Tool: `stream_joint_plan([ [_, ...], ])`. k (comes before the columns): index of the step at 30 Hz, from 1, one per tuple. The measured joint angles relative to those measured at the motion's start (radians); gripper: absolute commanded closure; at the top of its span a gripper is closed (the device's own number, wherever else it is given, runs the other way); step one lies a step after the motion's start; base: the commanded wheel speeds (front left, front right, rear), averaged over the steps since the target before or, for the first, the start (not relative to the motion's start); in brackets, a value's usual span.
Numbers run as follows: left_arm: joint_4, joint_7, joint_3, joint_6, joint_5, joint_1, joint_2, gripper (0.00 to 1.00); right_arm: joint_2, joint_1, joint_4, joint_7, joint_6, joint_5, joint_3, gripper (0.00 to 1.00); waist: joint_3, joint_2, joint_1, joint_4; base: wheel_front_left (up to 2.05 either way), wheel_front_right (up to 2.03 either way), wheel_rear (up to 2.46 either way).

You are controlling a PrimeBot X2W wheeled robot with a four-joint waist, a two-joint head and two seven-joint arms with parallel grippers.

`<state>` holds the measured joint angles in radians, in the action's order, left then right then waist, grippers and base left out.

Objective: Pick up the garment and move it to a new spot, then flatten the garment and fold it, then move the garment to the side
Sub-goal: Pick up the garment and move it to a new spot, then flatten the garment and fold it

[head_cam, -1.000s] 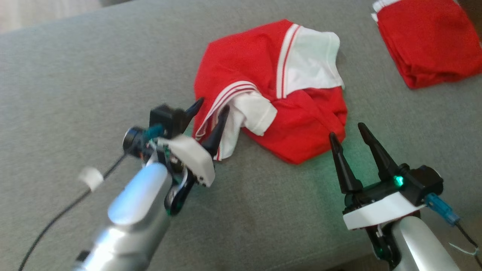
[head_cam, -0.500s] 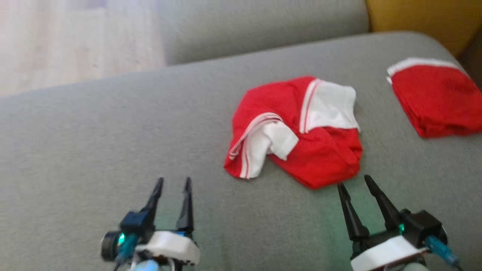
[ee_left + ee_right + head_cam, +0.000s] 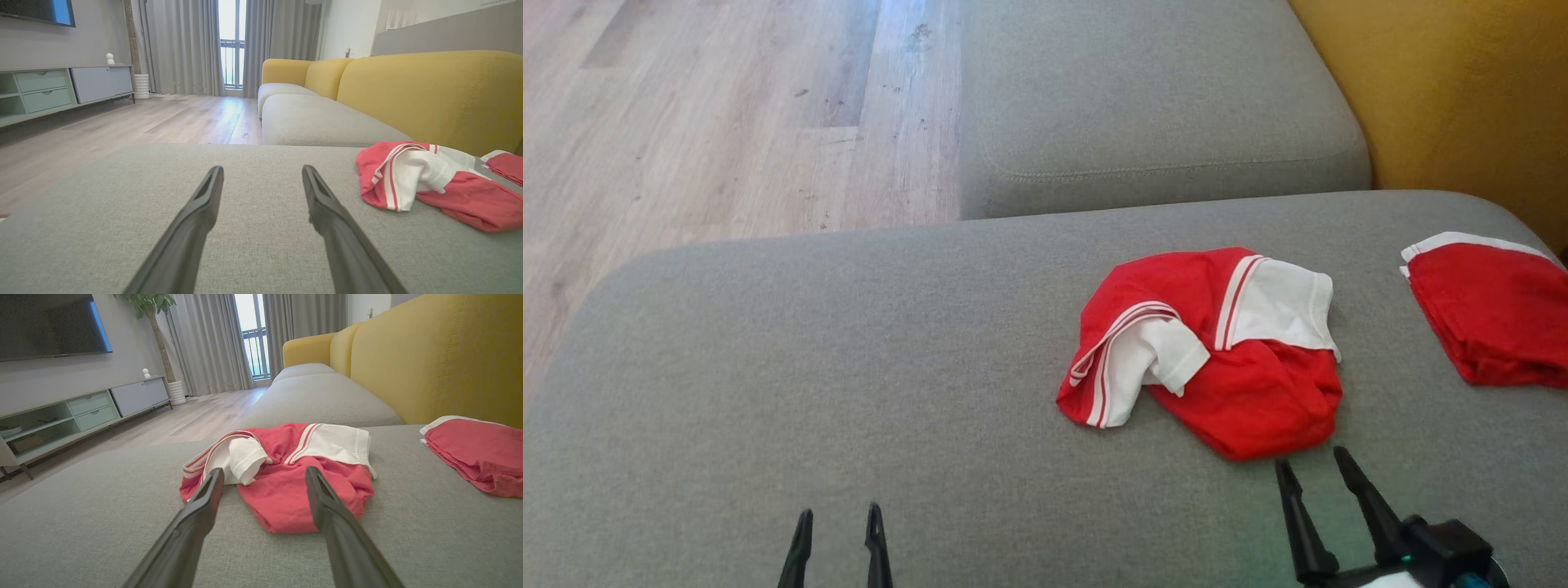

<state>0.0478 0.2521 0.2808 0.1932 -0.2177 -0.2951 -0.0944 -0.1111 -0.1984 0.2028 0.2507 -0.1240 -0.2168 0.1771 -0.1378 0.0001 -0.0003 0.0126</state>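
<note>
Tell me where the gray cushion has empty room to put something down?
Bare: the wide stretch of cushion left of the crumpled garment, ahead of the left end effector. A narrower strip separates it from the folded red garment. Crowded: beside the right end effector.

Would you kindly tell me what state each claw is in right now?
Left claw: open, holding nothing.
Right claw: open, holding nothing, near the red garment.
</note>
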Motion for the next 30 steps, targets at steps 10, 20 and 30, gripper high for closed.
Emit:
stream_joint_plan([
  [10, -0.024, 0.0, -0.056, -0.036, 0.035, -0.037, 0.021, 0.0, 0.01, -0.023, -0.03, 0.0, 0.0, 0.01, -0.032, 0.0, -0.001, 0.0, 0.0003, -0.002, 0.0, 0.0, 0.0],
  [20, -0.019, 0.0, -0.06, -0.053, 0.045, -0.037, 0.029, 0.0, 0.011, -0.023, -0.029, 0.0, 0.0, 0.015, -0.03, 0.0, -0.002, 0.0, 0.0003, -0.012, 0.0, 0.0, 0.0],
  [30, -0.014, 0.0, -0.039, -0.052, 0.041, -0.036, 0.03, 0.0, 0.011, -0.022, -0.029, 0.0, 0.0, 0.015, -0.029, 0.0, 0.004, 0.0, 0.0003, -0.017, 0.0, 0.0, 0.0],
])
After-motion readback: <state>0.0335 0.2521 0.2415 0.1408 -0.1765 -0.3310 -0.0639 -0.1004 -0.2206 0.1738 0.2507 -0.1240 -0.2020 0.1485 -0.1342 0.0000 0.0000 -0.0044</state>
